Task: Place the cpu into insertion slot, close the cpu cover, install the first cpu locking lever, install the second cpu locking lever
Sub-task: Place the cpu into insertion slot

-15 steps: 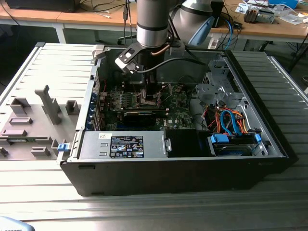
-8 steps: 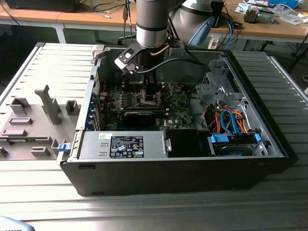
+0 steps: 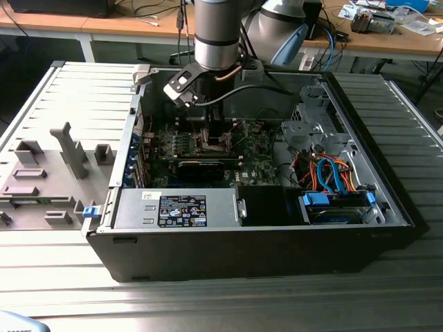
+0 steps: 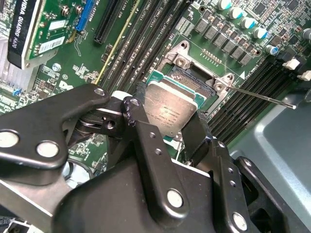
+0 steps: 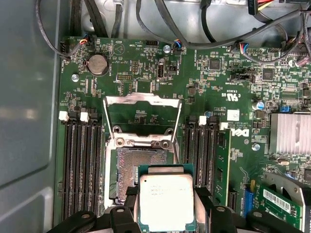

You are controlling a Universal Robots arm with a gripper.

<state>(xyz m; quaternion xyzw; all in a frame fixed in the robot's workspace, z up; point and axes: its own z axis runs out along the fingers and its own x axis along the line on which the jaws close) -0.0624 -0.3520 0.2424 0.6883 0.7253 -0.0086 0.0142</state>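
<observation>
My gripper (image 5: 166, 195) is shut on the cpu (image 5: 166, 201), a flat square chip with a grey metallic face, its fingers (image 5: 130, 196) pressing two opposite edges. The cpu hangs just above the insertion slot (image 5: 136, 162), covering part of it, and its dark centre lies bare. The cpu cover (image 5: 142, 99), a silvery frame, stands swung open beyond the slot. In the second wrist view the gripper (image 4: 167, 119) holds the cpu (image 4: 170, 109) tilted over the insertion slot (image 4: 197, 77), and a thin locking lever (image 4: 260, 95) sticks out sideways. In the exterior view the gripper (image 3: 214, 138) reaches down into the computer case (image 3: 242, 242).
Long black memory slots (image 5: 80, 165) flank the socket on both sides. A graphics card (image 3: 201, 168), a power supply (image 3: 176, 207) and a drive bay with orange and blue cables (image 3: 332, 180) fill the case. Black cables (image 5: 160, 29) run along the board's far edge.
</observation>
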